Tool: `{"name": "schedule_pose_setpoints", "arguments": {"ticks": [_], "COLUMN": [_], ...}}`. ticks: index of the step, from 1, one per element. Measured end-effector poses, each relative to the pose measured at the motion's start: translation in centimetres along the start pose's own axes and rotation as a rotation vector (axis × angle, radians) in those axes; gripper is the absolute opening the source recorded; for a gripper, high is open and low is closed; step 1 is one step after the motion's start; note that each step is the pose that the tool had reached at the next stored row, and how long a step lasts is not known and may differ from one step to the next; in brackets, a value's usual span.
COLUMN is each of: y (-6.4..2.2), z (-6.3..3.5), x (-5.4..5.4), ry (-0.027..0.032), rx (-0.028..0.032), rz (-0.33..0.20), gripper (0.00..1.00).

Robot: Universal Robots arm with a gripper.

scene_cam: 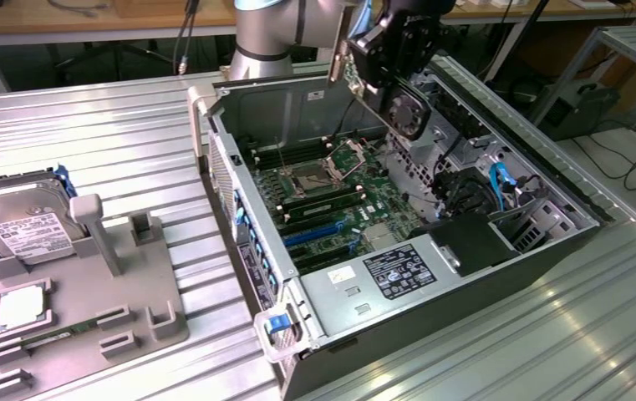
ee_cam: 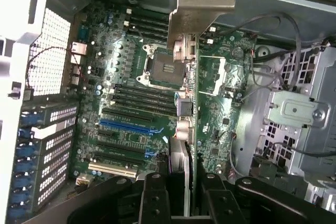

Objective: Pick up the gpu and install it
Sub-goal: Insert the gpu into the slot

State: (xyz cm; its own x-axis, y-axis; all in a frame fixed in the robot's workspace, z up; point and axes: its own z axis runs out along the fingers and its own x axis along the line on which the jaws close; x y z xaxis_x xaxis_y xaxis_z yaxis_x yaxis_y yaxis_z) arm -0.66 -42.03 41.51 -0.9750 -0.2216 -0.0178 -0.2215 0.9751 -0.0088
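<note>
The gpu [scene_cam: 407,110] is a dark card with a round fan and a pale metal bracket strip [scene_cam: 339,57] at one end. It hangs tilted above the open computer case [scene_cam: 253,251]. My gripper [scene_cam: 398,40] is shut on the gpu's upper edge. In the wrist view I see the gpu [ee_cam: 185,103] edge-on, with its bracket [ee_cam: 197,3] farthest from the gripper [ee_cam: 184,199]. The black fingers [ee_cam: 154,199] clamp either side of it. Below lies the motherboard with a blue slot [ee_cam: 126,125], black slots and the CPU socket [ee_cam: 165,66].
A grey fixture tray [scene_cam: 128,292] at the exterior view's left holds a silver hard drive [scene_cam: 17,221] and a small square chip [scene_cam: 22,305]. Inside the case are drive cages, blue cables [scene_cam: 498,185] and a labelled power supply [scene_cam: 379,276].
</note>
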Motion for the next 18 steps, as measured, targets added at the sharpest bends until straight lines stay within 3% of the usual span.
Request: {"name": "schedule_pose_setpoints", "arguments": {"ticks": [18], "y": [0.00], "z": [0.00], "x": [0.02], "ry": [-0.0024], "rx": [-0.0048], "rz": [-0.275], "gripper": [0.28]}}
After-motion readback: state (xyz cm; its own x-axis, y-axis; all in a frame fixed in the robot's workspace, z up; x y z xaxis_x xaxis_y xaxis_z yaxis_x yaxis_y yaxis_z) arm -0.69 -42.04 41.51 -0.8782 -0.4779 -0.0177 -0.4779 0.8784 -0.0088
